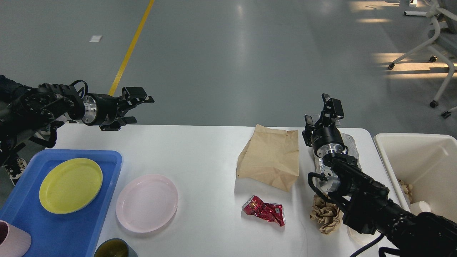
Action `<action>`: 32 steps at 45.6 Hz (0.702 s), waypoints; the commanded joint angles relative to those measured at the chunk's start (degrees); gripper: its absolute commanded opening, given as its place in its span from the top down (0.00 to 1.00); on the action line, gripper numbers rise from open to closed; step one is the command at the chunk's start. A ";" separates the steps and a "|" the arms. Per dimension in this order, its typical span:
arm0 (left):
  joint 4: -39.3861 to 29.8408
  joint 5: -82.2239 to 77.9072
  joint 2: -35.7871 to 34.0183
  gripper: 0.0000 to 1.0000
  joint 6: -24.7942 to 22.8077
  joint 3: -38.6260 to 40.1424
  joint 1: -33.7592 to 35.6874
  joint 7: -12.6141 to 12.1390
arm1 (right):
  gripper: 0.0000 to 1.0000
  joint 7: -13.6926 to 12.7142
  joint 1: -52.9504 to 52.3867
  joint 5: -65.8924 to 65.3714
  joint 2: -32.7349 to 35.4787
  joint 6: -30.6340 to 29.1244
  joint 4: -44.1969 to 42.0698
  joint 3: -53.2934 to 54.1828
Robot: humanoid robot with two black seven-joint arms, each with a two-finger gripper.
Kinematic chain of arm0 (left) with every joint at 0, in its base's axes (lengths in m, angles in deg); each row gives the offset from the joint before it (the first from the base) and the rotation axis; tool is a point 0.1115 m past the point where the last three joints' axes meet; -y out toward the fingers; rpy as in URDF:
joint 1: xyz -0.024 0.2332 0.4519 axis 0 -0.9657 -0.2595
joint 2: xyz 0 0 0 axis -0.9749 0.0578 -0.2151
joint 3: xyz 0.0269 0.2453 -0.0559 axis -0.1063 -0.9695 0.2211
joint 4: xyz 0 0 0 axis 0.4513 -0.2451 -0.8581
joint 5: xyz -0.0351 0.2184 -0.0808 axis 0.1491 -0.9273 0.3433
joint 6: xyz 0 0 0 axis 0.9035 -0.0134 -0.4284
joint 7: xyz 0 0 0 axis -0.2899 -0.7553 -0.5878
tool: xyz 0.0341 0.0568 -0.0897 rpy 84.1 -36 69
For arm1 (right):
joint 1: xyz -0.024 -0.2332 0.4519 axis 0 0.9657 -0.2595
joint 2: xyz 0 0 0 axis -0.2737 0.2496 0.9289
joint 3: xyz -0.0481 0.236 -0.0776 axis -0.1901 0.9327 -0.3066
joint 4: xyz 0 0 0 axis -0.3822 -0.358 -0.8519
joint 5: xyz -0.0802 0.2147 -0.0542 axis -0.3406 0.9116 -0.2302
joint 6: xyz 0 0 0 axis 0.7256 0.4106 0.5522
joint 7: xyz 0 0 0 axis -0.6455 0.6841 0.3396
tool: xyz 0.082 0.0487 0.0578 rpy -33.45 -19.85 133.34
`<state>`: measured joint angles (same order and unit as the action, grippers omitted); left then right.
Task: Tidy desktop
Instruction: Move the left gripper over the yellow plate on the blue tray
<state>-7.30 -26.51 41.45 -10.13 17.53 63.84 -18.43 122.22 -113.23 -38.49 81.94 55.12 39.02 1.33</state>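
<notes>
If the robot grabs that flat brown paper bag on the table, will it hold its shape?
Probably not. The brown paper bag lies flat and creased, so it looks empty and light, and would likely droop from whichever edge is pinched. Pushed instead, it may slide easily over the smooth white desktop, perhaps buckling at its folded corner.

Two plates were counted: one yellow plate (70, 185) in the blue tray (103, 200), one pink plate (147, 202) on the desktop (200, 157). One brown paper bag (272, 159), one crushed red wrapper (264, 210), one crumpled brown paper (324, 214), one cream bin (417, 157) at the right edge.
</notes>
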 commanded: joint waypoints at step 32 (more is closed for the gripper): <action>-18.43 -2.77 3.71 0.04 -17.78 -34.22 16.89 -3.97 | 0.00 0.00 0.00 0.01 -0.01 0.00 0.00 0.00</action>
<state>-25.45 -27.05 43.73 -27.89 -15.93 80.61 -19.28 122.22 -113.23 -38.48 81.94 55.12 39.02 1.33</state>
